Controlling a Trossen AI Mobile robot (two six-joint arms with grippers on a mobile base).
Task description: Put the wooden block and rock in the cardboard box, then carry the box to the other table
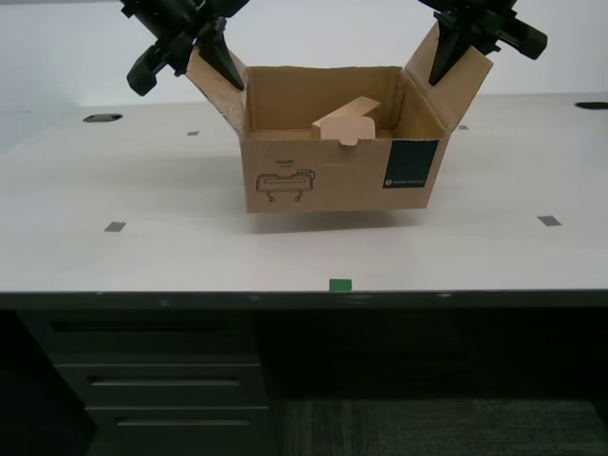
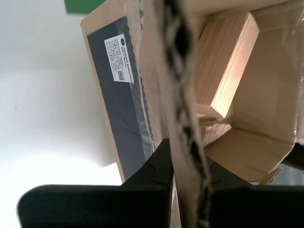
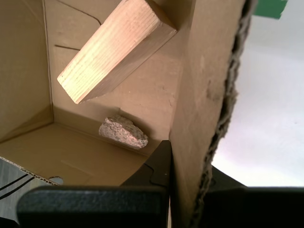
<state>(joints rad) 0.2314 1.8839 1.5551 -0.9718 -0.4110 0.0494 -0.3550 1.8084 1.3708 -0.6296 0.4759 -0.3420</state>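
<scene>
- The cardboard box (image 1: 337, 157) hangs just above the pale table (image 1: 142, 190) with grey square marks. The gap of shadow under it tells you it is lifted, not resting.
- You have one side flap pinched in each gripper, so the load is shared and the box stays level. My first gripper (image 3: 187, 183) is clenched on a flap edge, jaws on either face of the cardboard; my second gripper (image 2: 187, 183) clamps the opposite flap the same way.
- Which arm is which in the exterior view I would only guess at (the teal label beside the second gripper's flap suggests that view's right).
- Inside, one wooden block (image 3: 116, 50) leans tilted against a wall, because it was dropped in rather than laid flat.
- One rock (image 3: 123, 132) lies on the box floor near a corner, apart from the block.
- Count: one box, one block, one rock, two grippers. Loading looks finished; the carry remains.
</scene>
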